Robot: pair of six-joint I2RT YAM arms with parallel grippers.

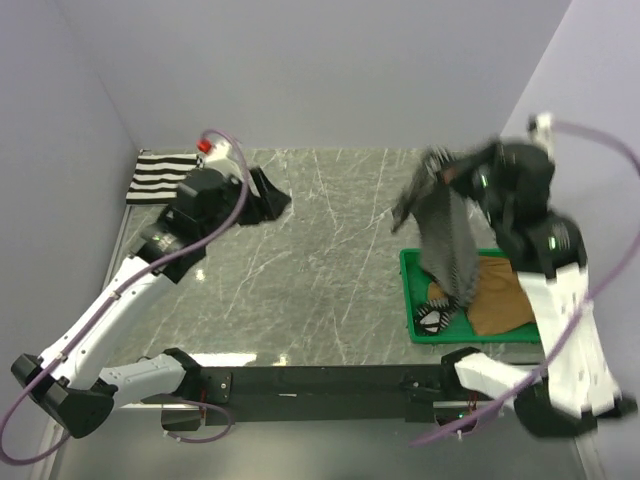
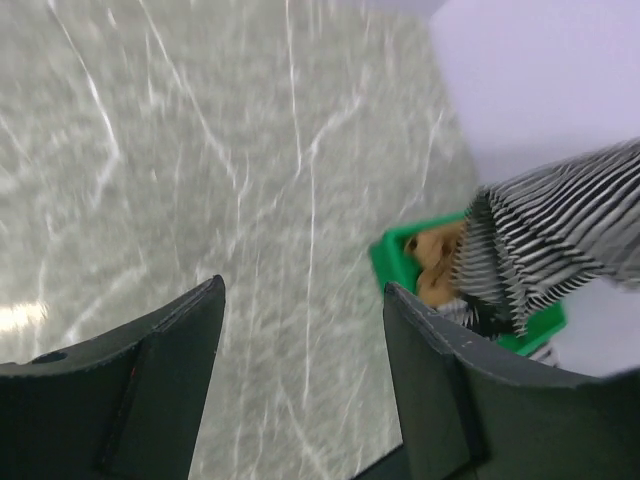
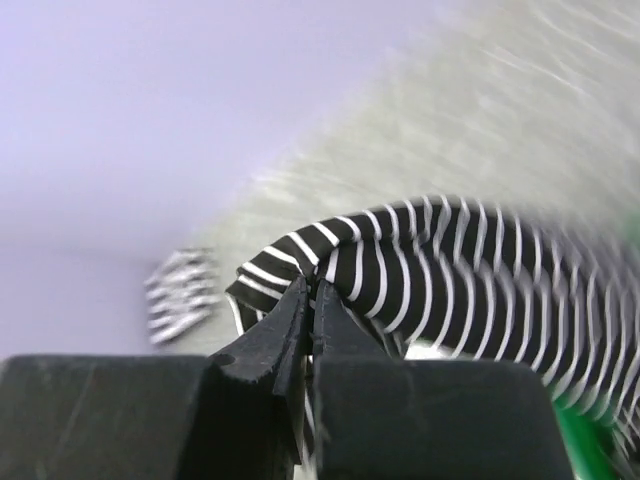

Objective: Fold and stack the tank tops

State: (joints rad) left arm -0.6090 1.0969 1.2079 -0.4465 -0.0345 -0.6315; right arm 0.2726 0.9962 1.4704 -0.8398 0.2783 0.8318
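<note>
Pick-up step: right gripper (image 3: 310, 292) clenches pinstriped tank top (image 1: 447, 235); left gripper (image 2: 302, 300) released. Next, likely: lay it flat on desk (image 1: 330, 250).

My grey marbled table (image 1: 330, 260) carries a green tray (image 1: 408, 300) by its right edge and a flat wide-striped tank top (image 1: 160, 177) in its far left corner.

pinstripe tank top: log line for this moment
right gripper: shut on pinstripe tank top, held above green tray | left gripper: open, empty
</note>
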